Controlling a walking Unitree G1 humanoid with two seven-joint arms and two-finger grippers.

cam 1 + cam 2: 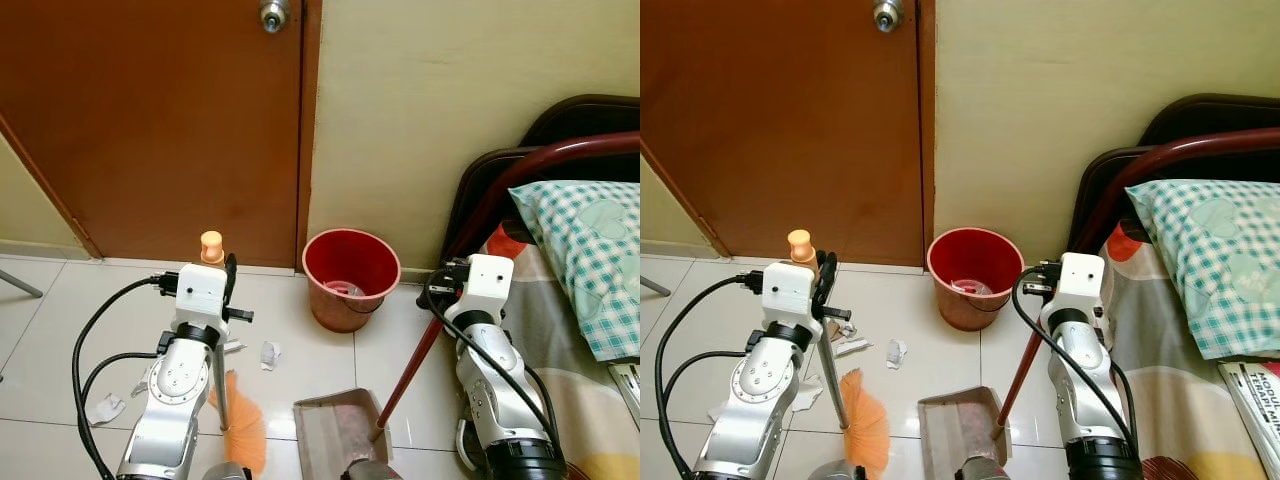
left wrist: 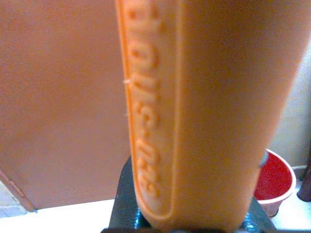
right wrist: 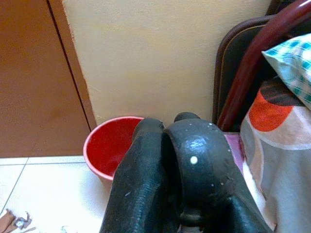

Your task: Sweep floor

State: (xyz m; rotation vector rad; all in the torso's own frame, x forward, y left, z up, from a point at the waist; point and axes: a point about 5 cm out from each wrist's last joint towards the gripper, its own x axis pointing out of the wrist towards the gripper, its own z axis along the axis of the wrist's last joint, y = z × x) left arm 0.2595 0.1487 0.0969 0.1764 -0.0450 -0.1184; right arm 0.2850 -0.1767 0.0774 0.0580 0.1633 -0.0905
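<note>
**Broom and dustpan up, scraps on the tiles by the door**

Biggest thing in shot is the brown door (image 1: 150, 130), shut, with cream wall next to it. Off to the right there's a bed (image 1: 560, 330) with a dark red frame and a checked pillow (image 1: 585, 255).

On the floor (image 1: 60, 330), a red bucket (image 1: 350, 278) sits against the wall just right of the door frame. In front of it, near the bottom of the head view, is the dustpan (image 1: 335, 425), its red handle slanting up and to the right to the right end effector (image 1: 1045, 280), whose black fingers (image 3: 146, 189) are pressed together, clamped on that handle.

The left end effector (image 1: 230, 290) is closed around the broom (image 1: 243, 425): orange grip cap poking out above it, orange bristles down on the tile just left of the dustpan.

Paper scraps (image 1: 268, 355) are scattered on the tiles around the broom, another piece (image 1: 104, 408) further left.
</note>
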